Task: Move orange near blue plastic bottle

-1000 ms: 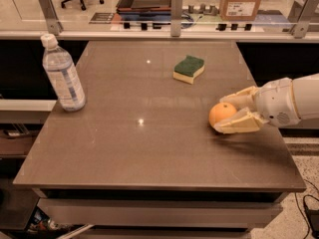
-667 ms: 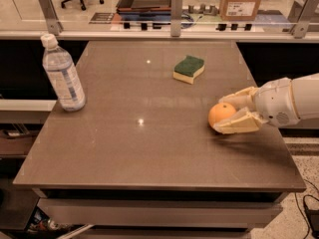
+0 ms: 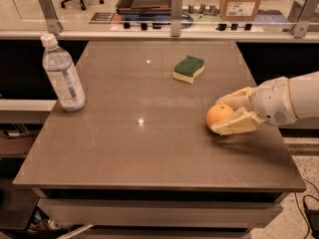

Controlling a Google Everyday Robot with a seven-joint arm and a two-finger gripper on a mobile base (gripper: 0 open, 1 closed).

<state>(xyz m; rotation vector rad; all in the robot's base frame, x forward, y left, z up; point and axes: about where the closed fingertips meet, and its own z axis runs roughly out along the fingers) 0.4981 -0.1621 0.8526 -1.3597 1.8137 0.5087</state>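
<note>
The orange (image 3: 218,115) sits at the right side of the brown table (image 3: 139,148). My gripper (image 3: 225,114) reaches in from the right, and its cream fingers (image 3: 234,126) lie on either side of the orange, closed around it. The blue plastic bottle (image 3: 62,75), clear with a white cap and a pale label, stands upright at the table's far left edge, well away from the orange.
A green-and-yellow sponge (image 3: 189,68) lies at the back centre-right of the table. A railing with metal posts (image 3: 175,6) runs behind the table. A cardboard box (image 3: 240,5) stands beyond it.
</note>
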